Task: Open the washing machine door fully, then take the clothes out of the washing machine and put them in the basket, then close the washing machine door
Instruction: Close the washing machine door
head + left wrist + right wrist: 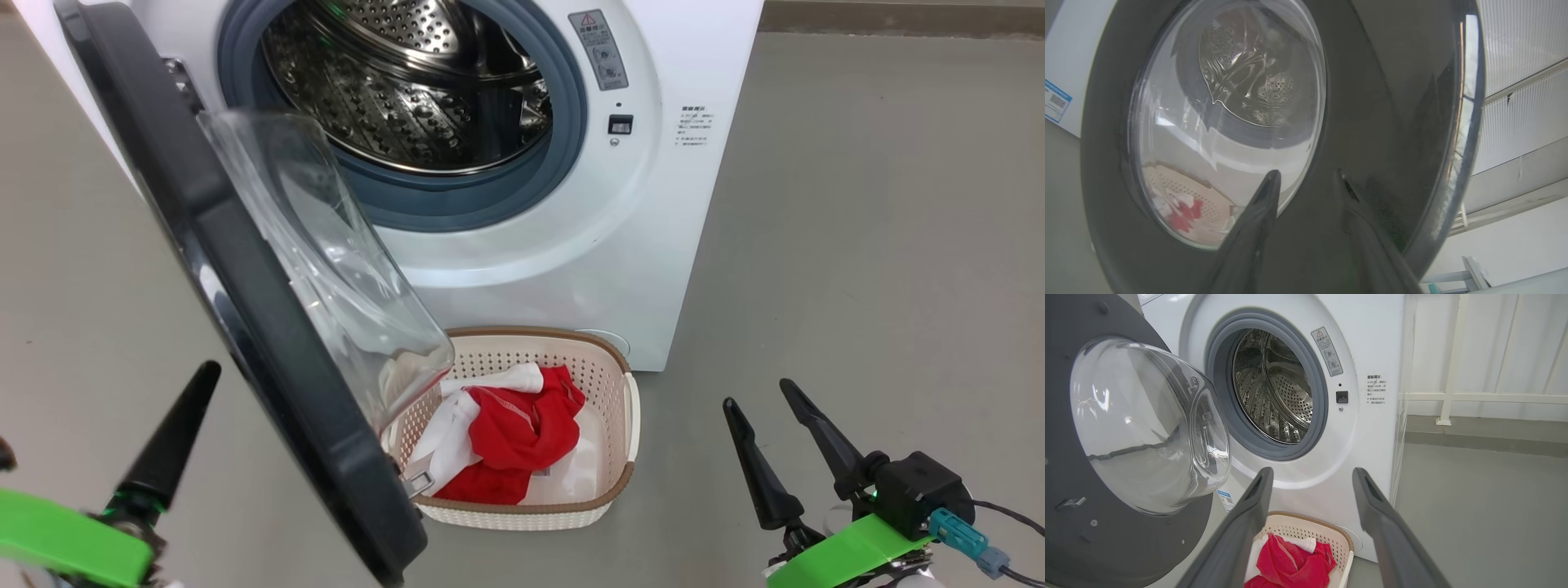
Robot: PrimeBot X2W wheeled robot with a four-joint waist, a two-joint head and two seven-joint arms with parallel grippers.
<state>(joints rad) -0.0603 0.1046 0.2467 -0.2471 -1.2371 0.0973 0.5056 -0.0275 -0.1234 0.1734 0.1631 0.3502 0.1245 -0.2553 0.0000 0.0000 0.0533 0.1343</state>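
The washing machine [653, 204] stands with its washing machine door [269, 327] swung out toward me, glass bowl facing the drum [408, 82]. No fabric shows in the drum. The clothes [514, 441], red with a white piece, lie in the basket [531, 332] on the floor just before the machine, partly behind the door's lower edge. In the left wrist view my left gripper [1306, 174] is open, close to the door's glossy black outer face [1392, 122], holding nothing; both of its fingers [175, 441] rise in front of the door. My right gripper [756, 392] is open and empty, right of the basket.
Bare grey floor [882, 245] stretches right of the machine and left of the door. A white railing [1449, 396] and a wall stand beyond the machine's right side. A small blue label [1224, 500] sits low on the machine's front.
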